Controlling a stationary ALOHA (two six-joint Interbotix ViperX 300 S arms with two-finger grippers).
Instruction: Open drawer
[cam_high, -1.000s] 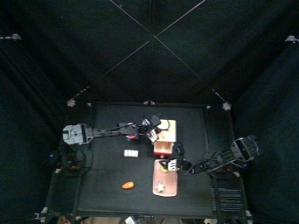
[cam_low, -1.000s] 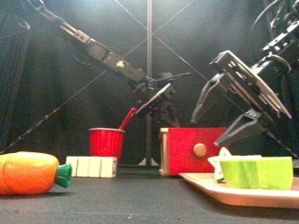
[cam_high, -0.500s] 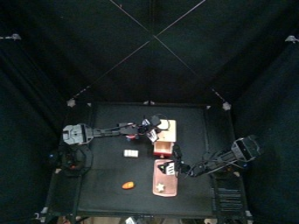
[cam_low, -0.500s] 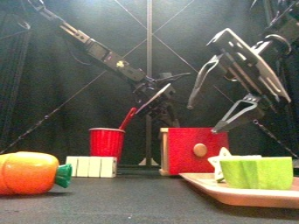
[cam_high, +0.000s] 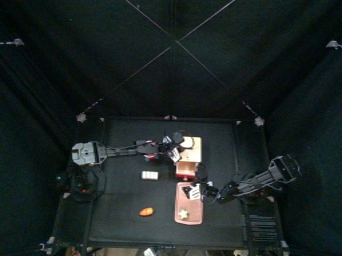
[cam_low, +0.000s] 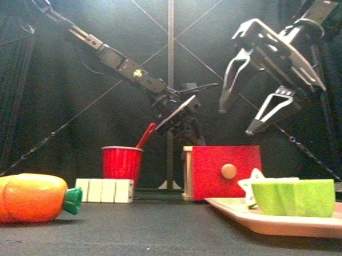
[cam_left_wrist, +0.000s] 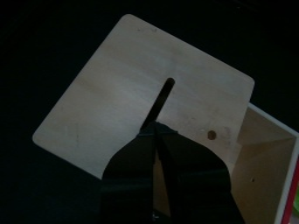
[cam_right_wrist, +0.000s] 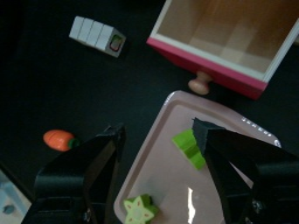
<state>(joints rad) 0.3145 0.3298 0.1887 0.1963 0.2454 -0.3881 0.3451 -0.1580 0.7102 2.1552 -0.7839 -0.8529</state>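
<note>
The small boxy cream-tan drawer unit with a dark red front and a round wooden knob stands near the table's middle, just right of a red plastic cup; from above, its pale top lies at the far end of the long flat pink tray. In the right wrist view the drawer shows an open, empty wooden box behind its red front and knob, close to the tray's far edge. The left gripper hangs over the unit's left side, its jaws narrow and nearly together above the pale top panel; whether they pinch anything cannot be told. The right gripper hangs high at the right, jaws spread wide and empty. On the tray sit a green block and a pale green star. Near the table's front left lie an orange carrot toy and a small white ribbed block.
</note>
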